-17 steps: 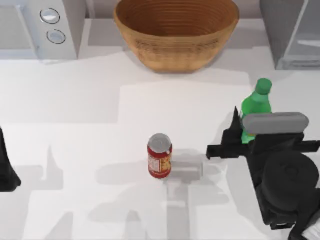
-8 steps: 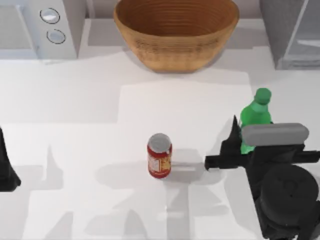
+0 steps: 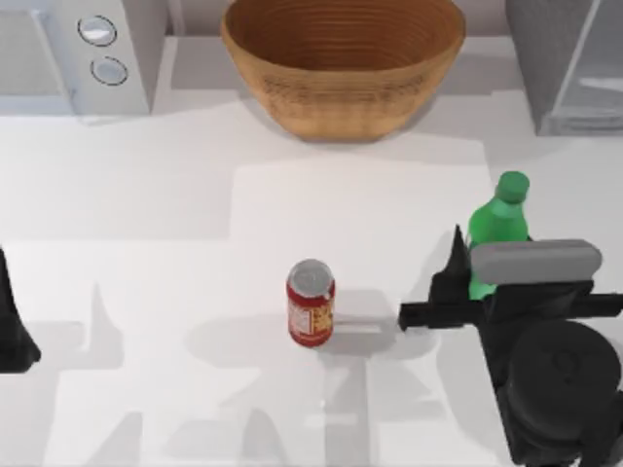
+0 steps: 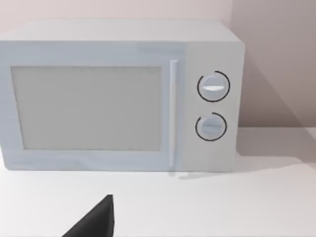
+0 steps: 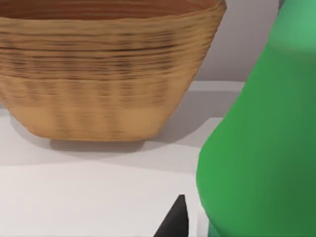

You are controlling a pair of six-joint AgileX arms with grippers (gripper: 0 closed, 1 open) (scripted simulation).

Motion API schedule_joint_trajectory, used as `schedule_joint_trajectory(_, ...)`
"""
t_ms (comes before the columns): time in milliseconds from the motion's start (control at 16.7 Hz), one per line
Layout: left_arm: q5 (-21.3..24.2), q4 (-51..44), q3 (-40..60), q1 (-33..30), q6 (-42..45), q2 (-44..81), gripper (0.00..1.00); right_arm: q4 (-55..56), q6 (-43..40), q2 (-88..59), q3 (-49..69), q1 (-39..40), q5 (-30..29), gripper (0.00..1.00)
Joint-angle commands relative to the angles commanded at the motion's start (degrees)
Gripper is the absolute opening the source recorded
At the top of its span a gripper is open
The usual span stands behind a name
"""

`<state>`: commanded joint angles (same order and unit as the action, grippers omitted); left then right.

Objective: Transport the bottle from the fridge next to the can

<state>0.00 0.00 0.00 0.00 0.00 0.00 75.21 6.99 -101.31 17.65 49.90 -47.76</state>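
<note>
Bottle (image 3: 497, 222): upright, right of centre in the top view, well apart from the can (image 3: 311, 304).
Right hand (image 3: 474, 284): closed around bottle's lower body.
Carry: over; next, open right hand and let go of bottle here.
Left hand: parked at left edge, finger state unclear.

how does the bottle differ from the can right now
The bottle is green, with a green cap; the can is red, with a silver top. The bottle is taller than the can. The bottle sits at the right tool, while the can stands free mid-table. Both are upright.
</note>
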Motion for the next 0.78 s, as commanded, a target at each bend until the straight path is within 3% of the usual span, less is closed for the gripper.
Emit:
schedule_joint_trajectory(600,0.0,0.0,0.0,0.0,0.0,0.0,1.0,0.0,0.0,0.0,0.0,0.0,0.0,0.98)
schedule_joint_trajectory(780,0.0,0.0,0.0,0.0,0.0,0.0,1.0,0.0,0.0,0.0,0.0,0.0,0.0,1.0)
